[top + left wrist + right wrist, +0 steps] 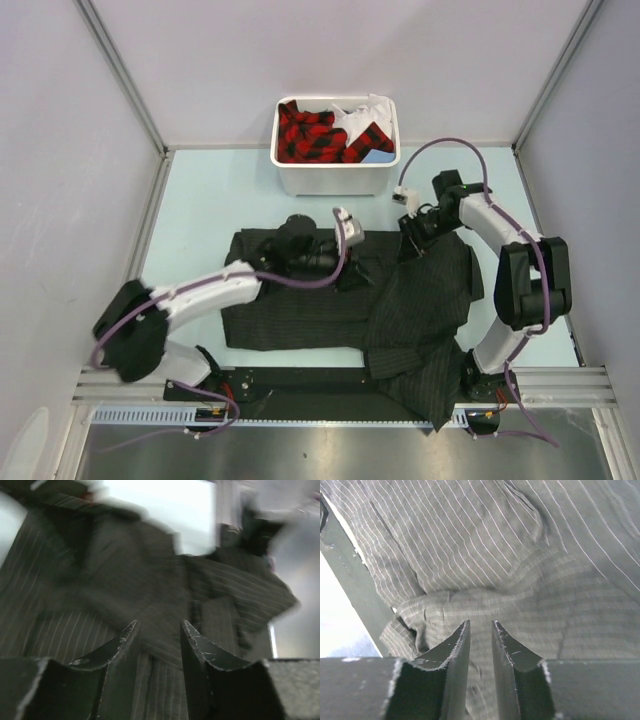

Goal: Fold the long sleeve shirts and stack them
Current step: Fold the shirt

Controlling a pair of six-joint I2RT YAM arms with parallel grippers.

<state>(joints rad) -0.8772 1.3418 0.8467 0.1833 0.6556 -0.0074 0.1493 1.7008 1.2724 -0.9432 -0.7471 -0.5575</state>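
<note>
The shirt [300,315] is lying across the middle of the table [200,200], its left part spreading flat toward the near-left corner and its right part bunching and spilling over the near edge by the right arm's base. It is looking light, limp and thin, so it is likely sagging and sliding wherever it is not supported. A pinch on a seam, hem or doubled fold is probably holding better than one on a single flat layer. The right gripper [410,245] is hovering over the shirt, right of its middle near the far edge, its fingers [462,635] almost together and holding nothing. The left gripper [350,272] is hovering over the middle of the cloth with its fingers [131,632] apart and gripping nothing, though that view is blurring. A white bin [335,178] is standing at the far edge, holding red plaid cloth [305,135] and something white. It is close behind both grippers, and the overhanging part is likely dragging on the near edge during any pull.
</note>
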